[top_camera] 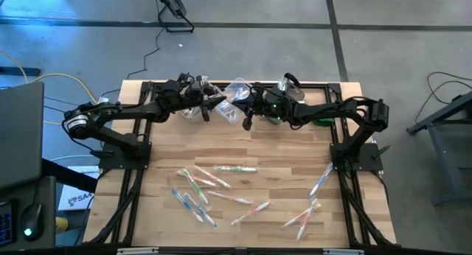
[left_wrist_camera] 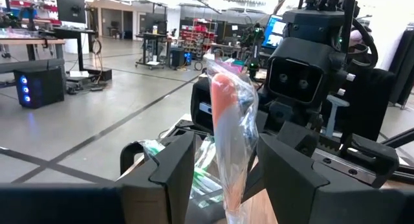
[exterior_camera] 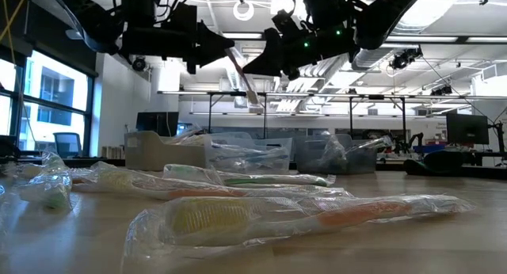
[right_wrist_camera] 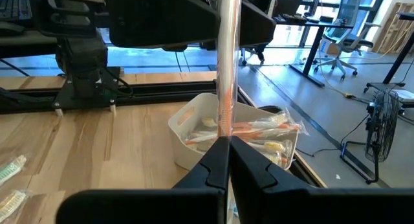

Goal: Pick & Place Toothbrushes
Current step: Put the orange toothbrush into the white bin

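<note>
Above the desk's (top_camera: 280, 155) far edge, both hands meet, left hand (left_wrist_camera: 226, 179) closing on the one orange toothbrush (left_wrist_camera: 228, 120) clamped in the right hand, seemingly over the bins (right_wrist_camera: 194, 130), more toothbrushes (top_camera: 221, 185) near the front edge.

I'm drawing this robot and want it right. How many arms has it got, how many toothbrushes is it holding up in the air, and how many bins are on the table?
Robot arms: 2
Toothbrush held up in the air: 1
Bins: 3
Total: 6
</note>
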Motion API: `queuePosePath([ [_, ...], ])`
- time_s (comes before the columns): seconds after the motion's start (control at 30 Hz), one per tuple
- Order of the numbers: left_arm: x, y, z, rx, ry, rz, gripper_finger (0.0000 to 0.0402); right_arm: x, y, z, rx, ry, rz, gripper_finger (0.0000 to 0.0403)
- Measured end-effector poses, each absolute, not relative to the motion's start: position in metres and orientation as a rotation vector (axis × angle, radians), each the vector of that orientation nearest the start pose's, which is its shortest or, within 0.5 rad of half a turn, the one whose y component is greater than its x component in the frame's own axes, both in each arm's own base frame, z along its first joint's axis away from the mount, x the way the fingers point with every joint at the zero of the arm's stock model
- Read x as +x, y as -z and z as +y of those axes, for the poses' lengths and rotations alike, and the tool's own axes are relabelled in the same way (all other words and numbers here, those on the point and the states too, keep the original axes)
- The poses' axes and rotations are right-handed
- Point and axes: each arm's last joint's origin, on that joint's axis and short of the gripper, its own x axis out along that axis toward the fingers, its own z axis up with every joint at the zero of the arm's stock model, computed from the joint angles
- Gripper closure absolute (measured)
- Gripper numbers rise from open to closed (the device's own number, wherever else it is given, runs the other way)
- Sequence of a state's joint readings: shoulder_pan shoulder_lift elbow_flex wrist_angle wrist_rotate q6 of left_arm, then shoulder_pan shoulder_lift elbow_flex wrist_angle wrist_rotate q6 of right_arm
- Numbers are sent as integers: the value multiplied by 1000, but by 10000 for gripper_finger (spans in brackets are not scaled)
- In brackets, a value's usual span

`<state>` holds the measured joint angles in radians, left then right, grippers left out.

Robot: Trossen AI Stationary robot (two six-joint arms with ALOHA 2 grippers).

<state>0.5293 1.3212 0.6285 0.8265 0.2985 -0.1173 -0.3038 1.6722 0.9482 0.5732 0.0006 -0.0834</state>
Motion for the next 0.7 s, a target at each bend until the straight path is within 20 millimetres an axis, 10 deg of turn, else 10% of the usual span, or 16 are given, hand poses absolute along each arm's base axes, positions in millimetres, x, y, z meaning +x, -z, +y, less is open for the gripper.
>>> queuePosePath([
  [0.7, 243, -262, 132, -58, -221, -134, 382, 349, -234, -110, -60, 302, 163, 399],
])
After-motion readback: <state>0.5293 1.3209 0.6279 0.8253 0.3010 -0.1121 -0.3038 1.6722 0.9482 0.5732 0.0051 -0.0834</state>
